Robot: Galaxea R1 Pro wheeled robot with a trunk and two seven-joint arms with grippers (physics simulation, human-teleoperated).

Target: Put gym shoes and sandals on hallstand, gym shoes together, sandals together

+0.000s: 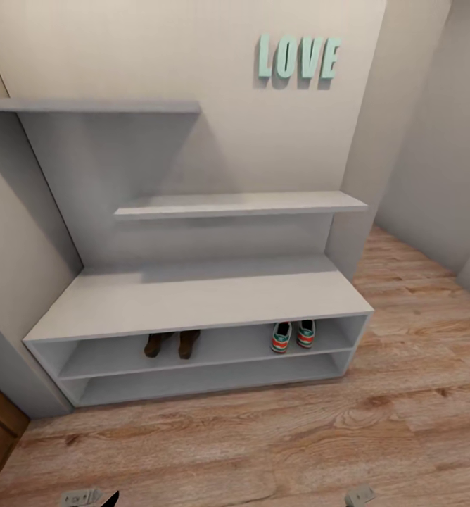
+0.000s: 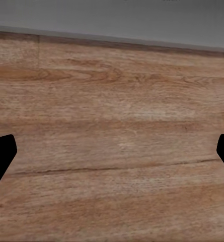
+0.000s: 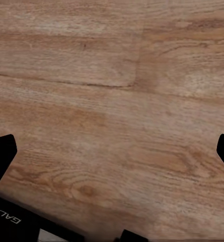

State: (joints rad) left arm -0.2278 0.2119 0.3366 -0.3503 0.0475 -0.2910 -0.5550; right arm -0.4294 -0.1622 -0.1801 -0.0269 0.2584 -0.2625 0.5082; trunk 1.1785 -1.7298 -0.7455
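Wood-grain plank corridor floor (image 1: 404,394) spreads below a low, pale grey hallstand (image 1: 193,299) standing against the wall. Its upper open compartment holds two brown sandals (image 1: 172,344) side by side toward the left, and two white gym shoes (image 1: 293,335) with red heels side by side toward the right. Well apart from them, over bare floor, the left gripper (image 2: 112,156) and right gripper (image 3: 112,156) both hang with fingers spread wide, holding nothing.

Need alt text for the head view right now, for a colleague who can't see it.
Both sandals and both gym shoes sit paired in the upper compartment of the hallstand, sandals left, shoes right. Wood corridor floor lies in front.
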